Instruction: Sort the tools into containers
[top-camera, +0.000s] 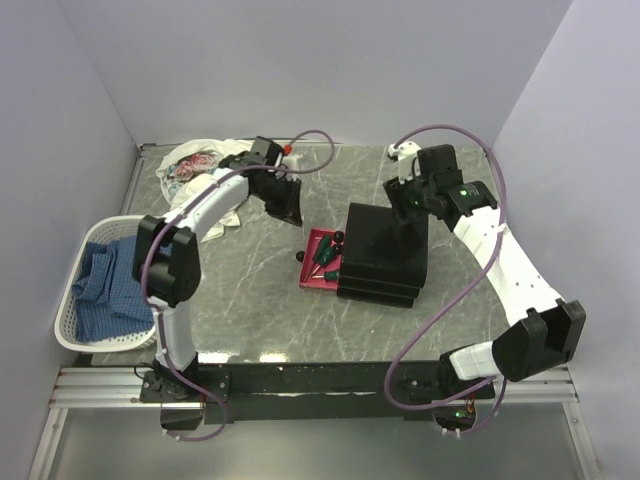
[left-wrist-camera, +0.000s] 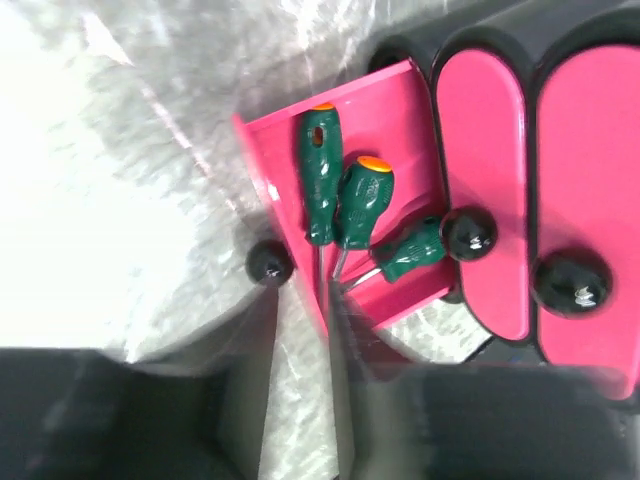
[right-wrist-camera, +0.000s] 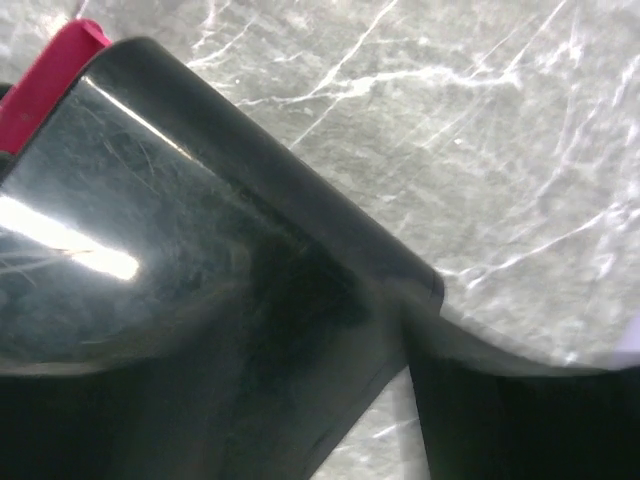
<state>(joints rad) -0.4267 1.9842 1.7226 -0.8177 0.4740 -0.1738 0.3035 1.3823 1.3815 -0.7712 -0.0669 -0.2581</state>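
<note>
The black drawer unit (top-camera: 385, 250) stands mid-table, its lowest pink-red drawer (top-camera: 312, 272) pulled out to the left. Three green-handled screwdrivers (top-camera: 325, 260) lie in it; the left wrist view shows them side by side (left-wrist-camera: 345, 205) in the drawer (left-wrist-camera: 405, 110). My left gripper (top-camera: 288, 212) hovers just behind the open drawer; in its wrist view (left-wrist-camera: 300, 345) the jaws stand nearly shut and empty, the open drawer before them. My right gripper (top-camera: 408, 205) is at the unit's far top edge, fingers apart above its top. The red-and-blue screwdriver and the hammer are out of view.
A white patterned cloth (top-camera: 195, 165) lies bunched at the far left. A white lattice basket (top-camera: 72, 318) with blue cloth (top-camera: 110, 280) sits at the left edge. Two shut drawers with round black knobs (left-wrist-camera: 570, 282) show beside the open one. Walls close in left, back and right.
</note>
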